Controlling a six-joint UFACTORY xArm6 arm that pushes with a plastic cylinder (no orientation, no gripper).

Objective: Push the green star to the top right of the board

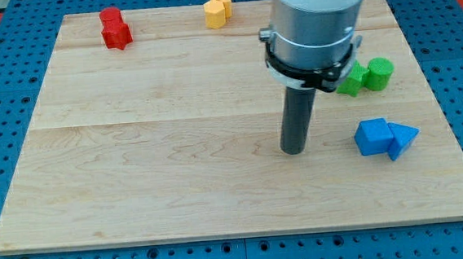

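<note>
The green star [350, 80] lies at the view's right, partly hidden behind the arm's grey body [316, 26]. A green cylinder [380, 72] touches it on its right. My tip [293, 150] rests on the wooden board [159, 151], below and to the left of the green star, well apart from it.
A blue cube [372, 136] and a blue triangle [402, 139] lie touching to the right of my tip. Two red blocks [114, 28] sit together at the top left. Two yellow blocks [218, 9] sit at the top centre.
</note>
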